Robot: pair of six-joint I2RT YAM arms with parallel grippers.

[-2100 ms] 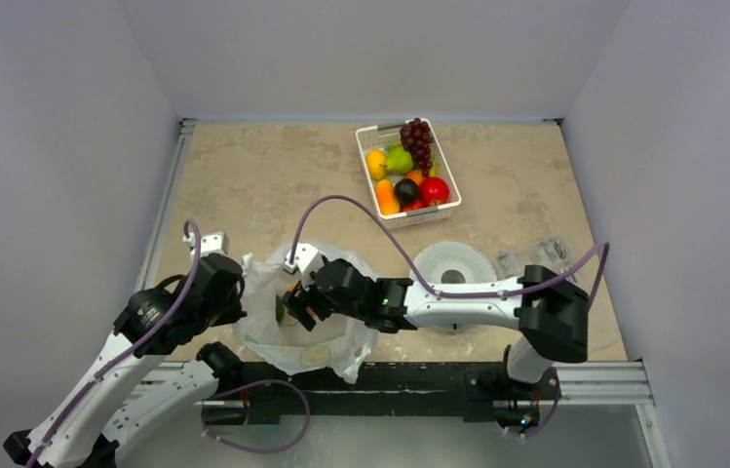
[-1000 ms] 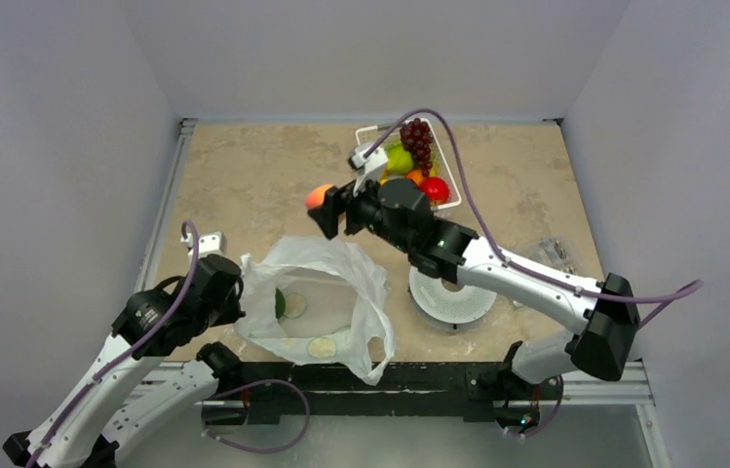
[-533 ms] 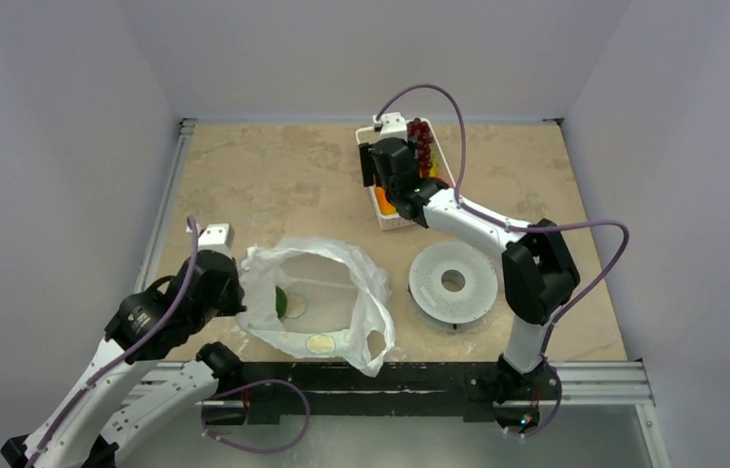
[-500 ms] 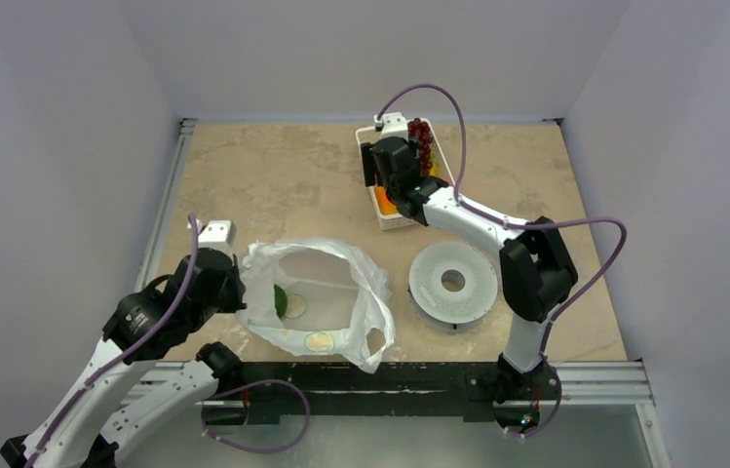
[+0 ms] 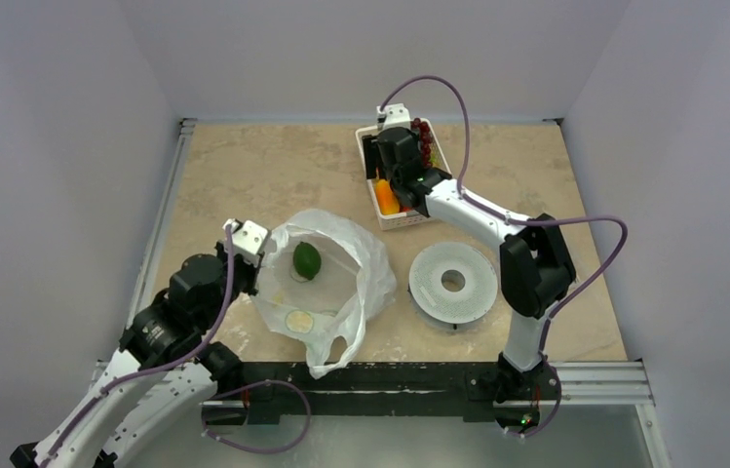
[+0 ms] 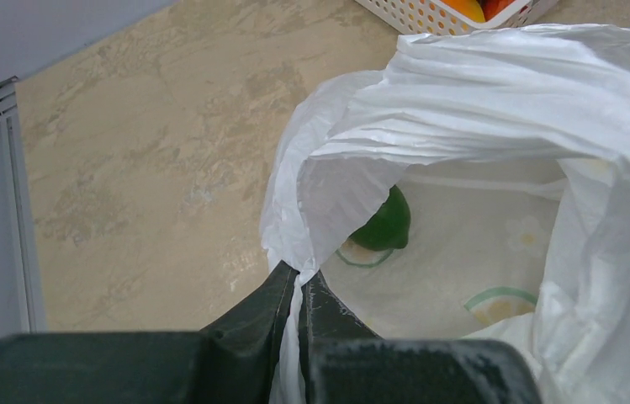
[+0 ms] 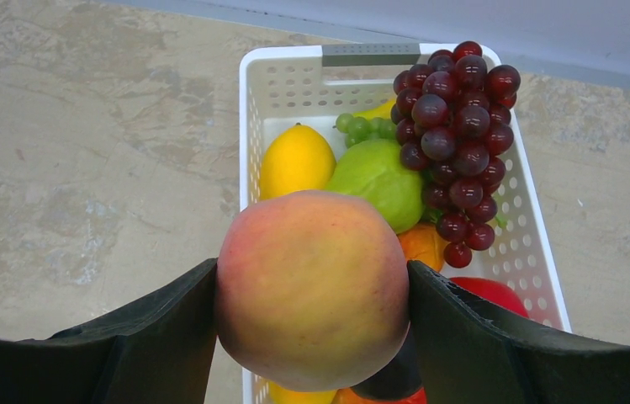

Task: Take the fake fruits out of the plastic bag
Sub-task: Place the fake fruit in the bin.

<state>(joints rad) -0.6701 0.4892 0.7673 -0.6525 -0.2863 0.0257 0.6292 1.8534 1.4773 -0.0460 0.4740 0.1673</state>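
My right tool (image 7: 311, 273) is clamped on the peach (image 7: 311, 244), a finger pressed to each side. It hangs over the white basket (image 7: 252, 118) at the far side of the surface (image 5: 244, 175). The basket already holds the dark grape bunch (image 7: 450, 126), a yellow fruit (image 7: 294, 160), a pale green fruit (image 7: 374, 181), green grapes (image 7: 362, 128) and a red fruit (image 7: 484, 295).

My left tool (image 6: 299, 290) is pinched shut on the left rim of the plastic bag (image 5: 365, 268), which sits near me, and holds its mouth agape. Inside lies one green fruit (image 5: 306, 260). The round discs beside it are print.

I judge the job nearly finished. The peach needs releasing into the basket, then the green fruit must come out. Whether the folds hide more, I cannot tell.
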